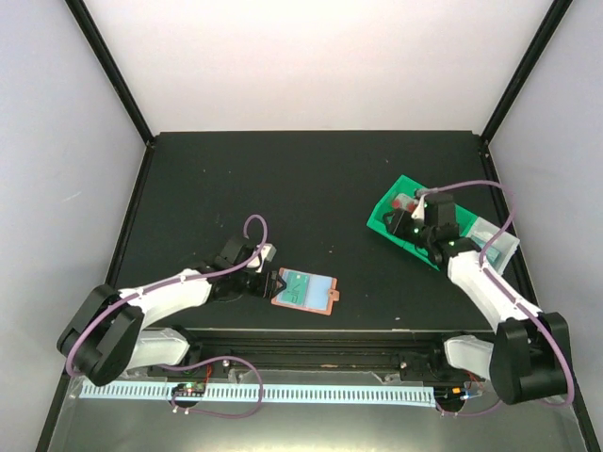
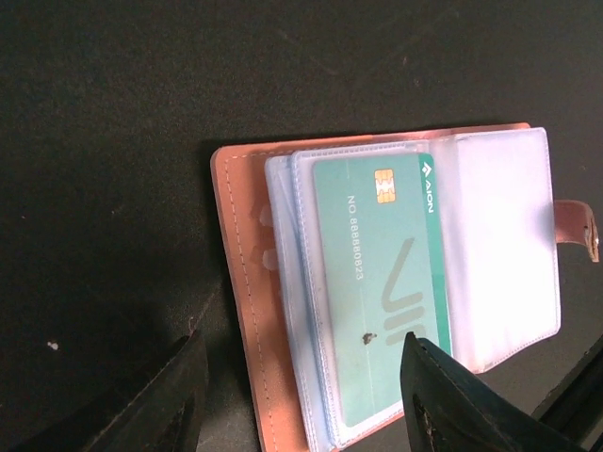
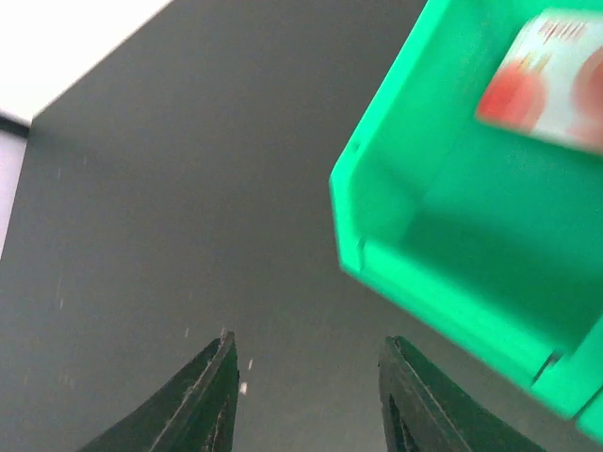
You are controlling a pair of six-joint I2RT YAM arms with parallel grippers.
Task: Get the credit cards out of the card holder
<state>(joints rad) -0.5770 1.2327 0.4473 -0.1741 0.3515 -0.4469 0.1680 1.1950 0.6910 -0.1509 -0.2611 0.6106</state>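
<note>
The card holder (image 1: 303, 289) lies open on the black table, terracotta edge (image 2: 240, 282) outward, clear sleeves up, brown tab (image 2: 576, 226) at its far side. A teal credit card (image 2: 382, 282) sits in the top sleeve. My left gripper (image 2: 306, 381) stands open, its jaws straddling the near end of the holder's left panel: one finger (image 2: 174, 395) is beside the holder, the other finger (image 2: 457, 400) is over the card's corner. My right gripper (image 3: 306, 344) is open and empty beside the green bin (image 3: 443, 273). A red-and-white card (image 3: 551, 80) lies in that bin.
The green bin (image 1: 377, 221) stands at the right of the table, with a clear plastic bin (image 1: 499, 247) just behind the right arm. Black frame posts and white walls close off the back and sides.
</note>
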